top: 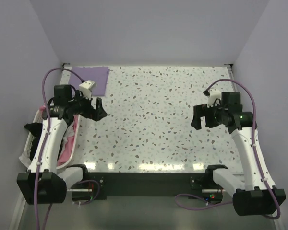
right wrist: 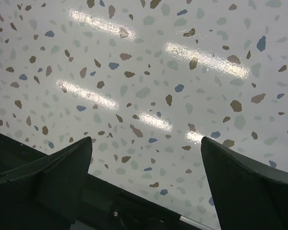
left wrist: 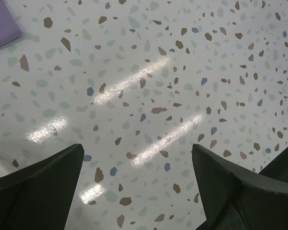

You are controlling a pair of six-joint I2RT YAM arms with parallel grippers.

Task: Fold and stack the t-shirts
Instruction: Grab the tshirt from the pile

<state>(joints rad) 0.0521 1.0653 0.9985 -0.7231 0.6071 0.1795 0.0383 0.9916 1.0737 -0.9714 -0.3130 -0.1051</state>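
Note:
A lavender-purple t-shirt lies folded flat at the table's far left corner; its corner shows in the left wrist view. A black t-shirt hangs over the rim of the white basket at the left edge, with pink and white cloth beside it. My left gripper hovers open above the speckled table just right of the basket, empty. My right gripper hangs open over the table's right side, nothing between its fingers.
The speckled terrazzo table is boxed in by pale walls at the back and sides. A black bar with the arm bases runs along the near edge; it shows in the right wrist view.

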